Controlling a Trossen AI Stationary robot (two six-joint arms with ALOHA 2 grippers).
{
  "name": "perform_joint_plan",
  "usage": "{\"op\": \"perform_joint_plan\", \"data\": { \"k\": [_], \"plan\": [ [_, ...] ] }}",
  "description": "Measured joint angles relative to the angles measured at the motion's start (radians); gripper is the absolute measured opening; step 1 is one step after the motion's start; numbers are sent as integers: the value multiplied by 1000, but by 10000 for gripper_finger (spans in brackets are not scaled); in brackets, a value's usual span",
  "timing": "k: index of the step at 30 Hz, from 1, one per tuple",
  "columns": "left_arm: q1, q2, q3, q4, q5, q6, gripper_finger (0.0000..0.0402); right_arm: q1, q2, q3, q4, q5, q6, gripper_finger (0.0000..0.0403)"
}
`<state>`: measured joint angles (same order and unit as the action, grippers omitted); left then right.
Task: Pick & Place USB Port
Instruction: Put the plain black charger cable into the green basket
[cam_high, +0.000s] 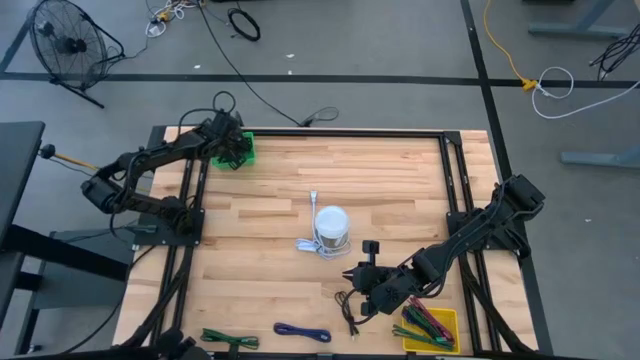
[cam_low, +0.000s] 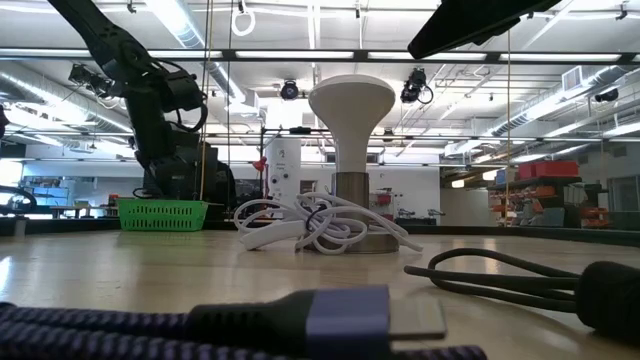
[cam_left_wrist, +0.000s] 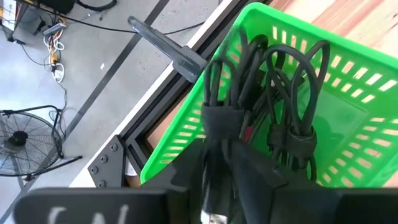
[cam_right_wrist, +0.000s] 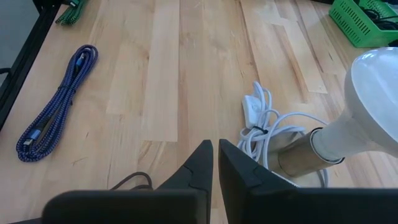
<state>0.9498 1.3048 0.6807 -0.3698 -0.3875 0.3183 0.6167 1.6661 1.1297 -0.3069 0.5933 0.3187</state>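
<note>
The left gripper (cam_high: 232, 148) hangs over the green basket (cam_left_wrist: 348, 81), fingers parting to drop a black cable (cam_left_wrist: 217, 118). The right gripper (cam_right_wrist: 214, 155), fingers nearly together and empty, waits by the lamp (cam_right_wrist: 367, 118); next, the left arm should lift clear

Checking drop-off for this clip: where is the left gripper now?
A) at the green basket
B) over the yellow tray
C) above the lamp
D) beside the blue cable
A: the high view shows the left gripper at the green basket, where black cables lie.
</note>
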Motion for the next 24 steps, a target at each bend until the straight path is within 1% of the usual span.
{"op": "perform_joint_plan", "data": {
  "k": [6,13,17,20,22,24],
  "plan": [
    [-1,0,0,0,0,-20,112,0,0,0,0,0,-4,27],
    [-19,-14,0,-1,15,-48,116,0,0,0,0,0,-6,27],
    [-59,-68,0,1,82,-57,116,-2,0,0,0,0,-6,27],
    [-109,-144,0,-3,117,-79,116,-8,0,0,0,0,-6,27],
    [-149,-206,0,-23,181,-99,116,-12,0,0,0,0,-6,27],
    [-195,-272,0,-36,275,-134,116,-15,0,0,11,0,-6,27]
  ]
}}
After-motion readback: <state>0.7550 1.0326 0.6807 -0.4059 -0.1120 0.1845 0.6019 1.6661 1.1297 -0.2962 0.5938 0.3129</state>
